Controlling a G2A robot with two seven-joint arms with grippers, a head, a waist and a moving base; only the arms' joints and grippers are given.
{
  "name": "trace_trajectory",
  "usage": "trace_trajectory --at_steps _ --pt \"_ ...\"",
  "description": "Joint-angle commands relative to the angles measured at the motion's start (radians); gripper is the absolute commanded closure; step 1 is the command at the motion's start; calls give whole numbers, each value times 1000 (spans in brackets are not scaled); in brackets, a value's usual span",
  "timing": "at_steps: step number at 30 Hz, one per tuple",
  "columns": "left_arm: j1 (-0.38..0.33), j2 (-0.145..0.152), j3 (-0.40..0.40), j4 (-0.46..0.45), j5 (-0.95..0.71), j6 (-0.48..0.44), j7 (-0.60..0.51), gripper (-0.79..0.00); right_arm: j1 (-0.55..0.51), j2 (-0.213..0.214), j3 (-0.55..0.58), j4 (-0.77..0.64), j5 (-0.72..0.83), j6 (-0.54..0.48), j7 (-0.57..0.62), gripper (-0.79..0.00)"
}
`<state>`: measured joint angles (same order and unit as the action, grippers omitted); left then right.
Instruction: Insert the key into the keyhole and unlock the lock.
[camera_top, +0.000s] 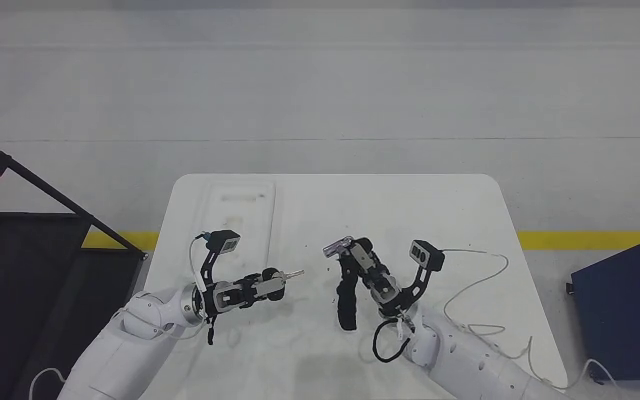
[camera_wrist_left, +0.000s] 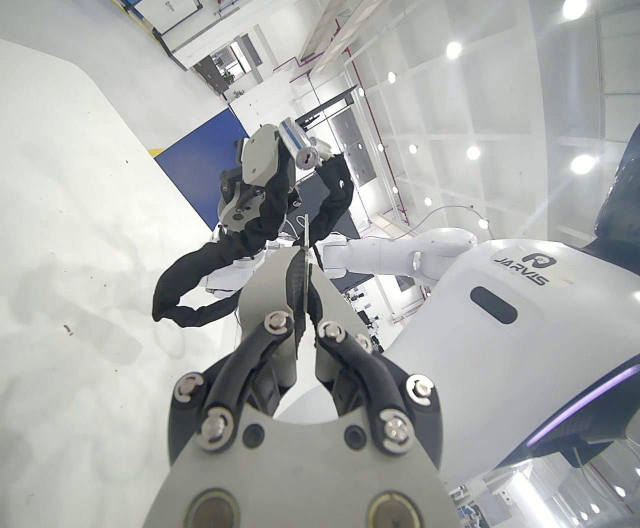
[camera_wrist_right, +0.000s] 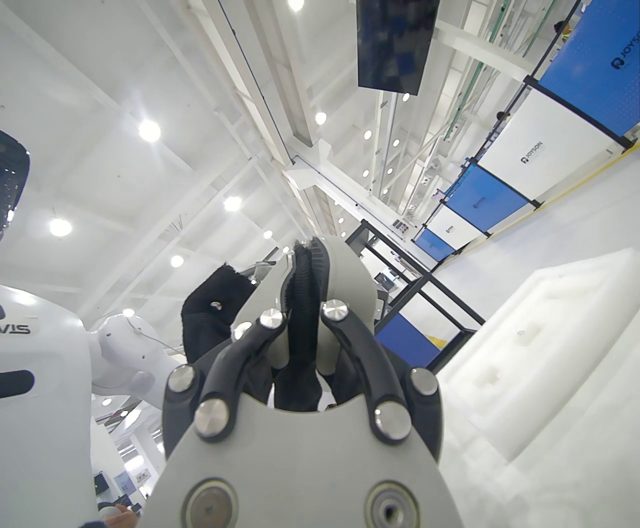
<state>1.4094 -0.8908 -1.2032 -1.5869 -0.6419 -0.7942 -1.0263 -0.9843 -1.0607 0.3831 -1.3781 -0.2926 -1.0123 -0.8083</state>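
Above the counter (camera_top: 430, 210), the left gripper (camera_wrist_left: 300, 267) pinches the key (camera_wrist_left: 305, 231), blade pointing forward. The right gripper (camera_wrist_right: 306, 257) is closed on the black sleeve of the lock (camera_wrist_left: 299, 144). The left wrist view faces the keyhole (camera_wrist_left: 306, 159), ahead of the key tip. The top view shows a gap between key and lock, with counter edges well apart from both grippers.

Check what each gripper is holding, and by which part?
Left gripper pinches the key by its head end, blade sticking out. Right gripper clamps the lock by its black fabric sleeve.
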Motion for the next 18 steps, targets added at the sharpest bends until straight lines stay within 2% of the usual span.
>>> trace_trajectory --at_steps 1,6,7,18 --pt "0 0 0 0 0 0 0 0 0 1 -5 0 -4 0 1 0" --pt "0 0 0 0 0 0 0 0 2 3 -13 8 -14 0 1 0" --pt "3 -1 2 -7 6 23 19 0 2 3 -13 8 -14 0 1 0" --pt "65 -1 -44 -121 117 80 128 0 2 3 -13 8 -14 0 1 0"
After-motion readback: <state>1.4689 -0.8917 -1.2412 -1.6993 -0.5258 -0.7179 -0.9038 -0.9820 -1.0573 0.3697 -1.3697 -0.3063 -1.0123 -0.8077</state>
